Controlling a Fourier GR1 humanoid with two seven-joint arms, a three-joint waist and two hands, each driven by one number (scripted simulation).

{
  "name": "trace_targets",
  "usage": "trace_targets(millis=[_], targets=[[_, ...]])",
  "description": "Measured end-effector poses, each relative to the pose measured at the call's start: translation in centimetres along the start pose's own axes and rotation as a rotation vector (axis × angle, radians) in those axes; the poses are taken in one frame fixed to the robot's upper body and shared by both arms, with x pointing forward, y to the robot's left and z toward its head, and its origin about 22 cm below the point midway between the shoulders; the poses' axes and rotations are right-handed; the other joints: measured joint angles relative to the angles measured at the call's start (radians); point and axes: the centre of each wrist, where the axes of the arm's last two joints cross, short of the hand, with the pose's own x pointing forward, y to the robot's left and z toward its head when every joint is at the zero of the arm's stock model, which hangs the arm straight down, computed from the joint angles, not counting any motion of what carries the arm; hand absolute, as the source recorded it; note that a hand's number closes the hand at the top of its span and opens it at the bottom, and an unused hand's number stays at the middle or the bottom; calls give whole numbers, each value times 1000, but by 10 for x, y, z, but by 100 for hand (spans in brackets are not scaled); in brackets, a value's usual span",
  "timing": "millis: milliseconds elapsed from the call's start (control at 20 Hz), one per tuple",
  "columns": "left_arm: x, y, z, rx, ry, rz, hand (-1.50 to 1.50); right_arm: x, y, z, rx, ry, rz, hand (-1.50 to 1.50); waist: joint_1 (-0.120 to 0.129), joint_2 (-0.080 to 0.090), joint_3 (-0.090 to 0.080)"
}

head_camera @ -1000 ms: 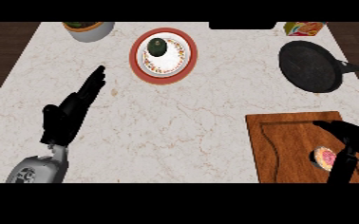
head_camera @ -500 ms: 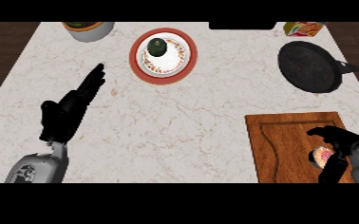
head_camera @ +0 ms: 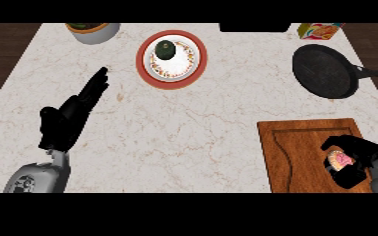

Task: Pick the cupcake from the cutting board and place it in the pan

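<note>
On the wooden cutting board [head_camera: 295, 155], toward its right side, the right hand [head_camera: 354, 160] curls its black fingers around the pink-topped cupcake [head_camera: 340, 160]. The black pan [head_camera: 325, 71] lies well beyond the board's far edge. Far to the board's left, the left hand [head_camera: 70, 117] rests with straight, relaxed fingers.

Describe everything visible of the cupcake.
The cupcake shows only as a small pink top with a pale rim, near the right end of the wooden cutting board. The black right hand curls round it, hiding its sides and base. Whether it is lifted cannot be told.
</note>
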Motion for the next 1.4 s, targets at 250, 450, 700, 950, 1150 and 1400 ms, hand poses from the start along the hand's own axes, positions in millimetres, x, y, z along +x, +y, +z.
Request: trace_targets(millis=[250, 450, 700, 950, 1150, 1400], targets=[[4, 3, 4, 0, -1, -5, 0, 7, -6, 10, -58, -19, -8, 150, 0, 2, 5], [-2, -1, 2, 10, 10, -3, 0, 33, 6, 30, -214, -222, 40, 150, -14, 0, 10], [-5, 3, 6, 14, 19, 3, 0, 67, 22, 69, -481, -544, 106, 150, -22, -7, 13], [-10, 3, 11, 29, 26, 8, 0, 66, 32, 107, -791, -729, 92, 150, -40, -8, 13], [-12, 4, 8, 29, 15, 4, 0, 51, 41, 127, -962, -817, 24, 150, -37, -3, 13], [1, 3, 10, 17, 4, -2, 0, 27, 44, 125, -1060, -814, -103, 150, -18, 2, 13]])
